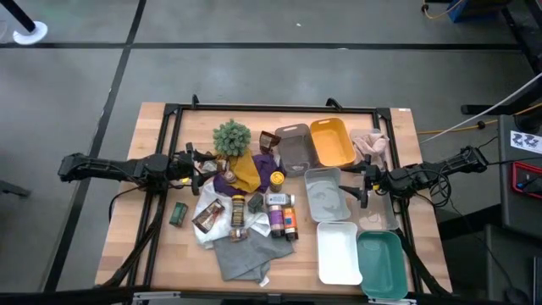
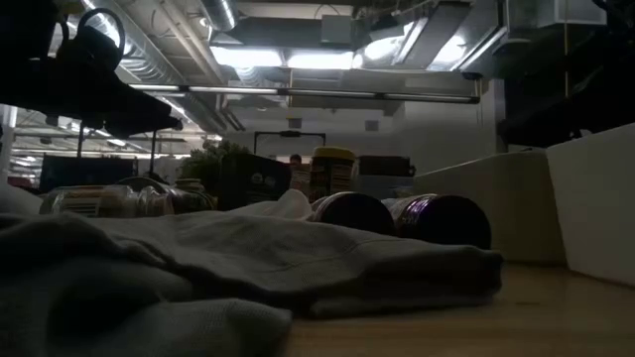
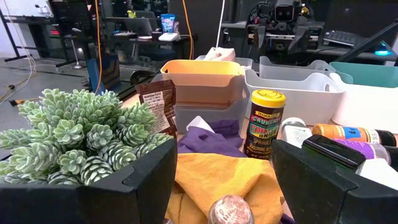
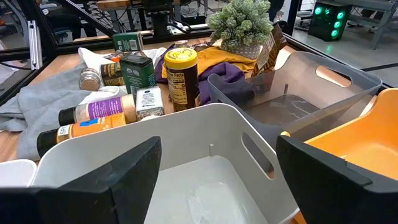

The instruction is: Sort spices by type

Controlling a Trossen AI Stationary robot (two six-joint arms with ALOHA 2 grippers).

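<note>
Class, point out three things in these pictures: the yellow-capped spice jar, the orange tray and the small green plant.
yellow-capped spice jar (image 3: 265, 124), left wrist view, on its printed label.
orange tray (image 1: 332, 142), high view, on its bare floor.
small green plant (image 1: 231, 136), high view, on the middle of its foliage.

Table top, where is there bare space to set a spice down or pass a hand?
Bare wood shows on the table left of the green tin, and in front of the grey cloth up to the white tray. All five trays look empty. It is crowded mid-table, where bottles and packets pack between the plant and the grey cloth.
</note>
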